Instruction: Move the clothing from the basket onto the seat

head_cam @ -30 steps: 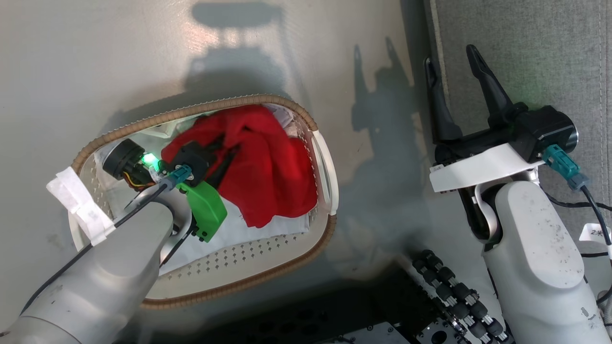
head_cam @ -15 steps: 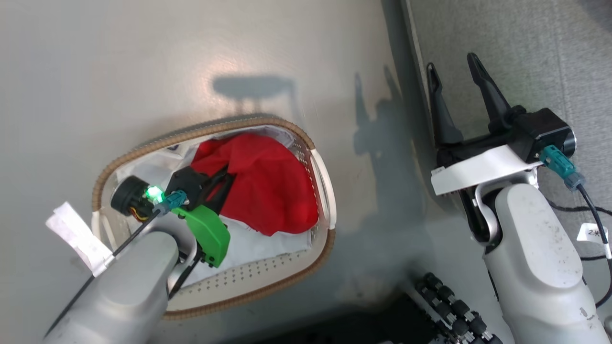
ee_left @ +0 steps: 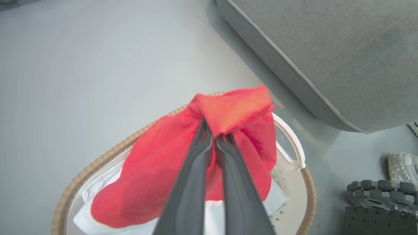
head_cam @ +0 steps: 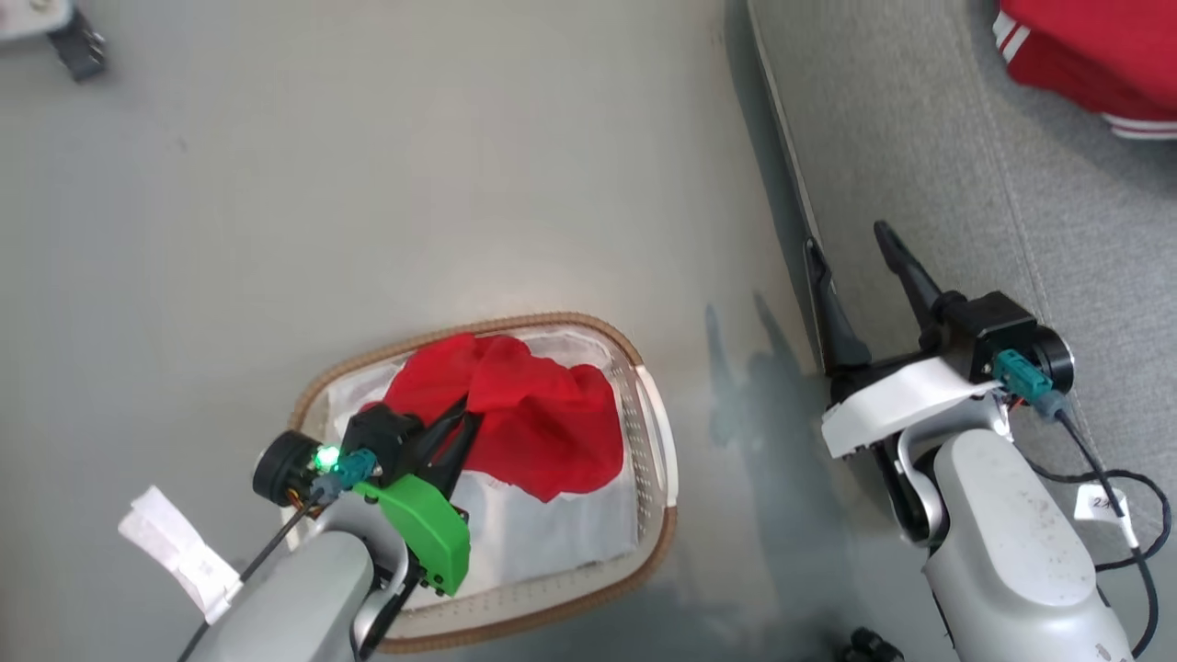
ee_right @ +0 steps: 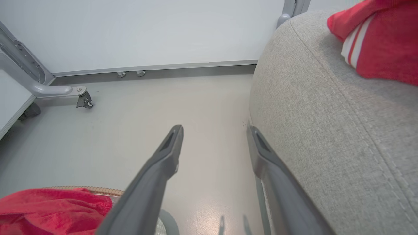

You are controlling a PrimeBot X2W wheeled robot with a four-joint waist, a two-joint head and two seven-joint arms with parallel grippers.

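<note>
Left hand [ee_left: 214, 138] is clamped on a pinched fold of the red garment [head_cam: 542, 428]. The rest of the fabric is draped over the white liner [head_cam: 542, 542] inside the basket [head_cam: 515, 322], which is set on the floor [head_cam: 368, 184]. Right hand [head_cam: 846, 237] is held with fingers spread wide, nothing gripped, at the seat [head_cam: 919, 156] edge. A second red garment [head_cam: 1094, 55] is laid on the seat, far right.

Staged lab room: grey sofa seat [ee_right: 310, 147], bare floor [ee_right: 147, 107], castered metal frame [ee_right: 42, 88].

Clothing [head_cam: 542, 432] in basket [head_cam: 552, 323], left of seat [head_cam: 919, 138]
</note>
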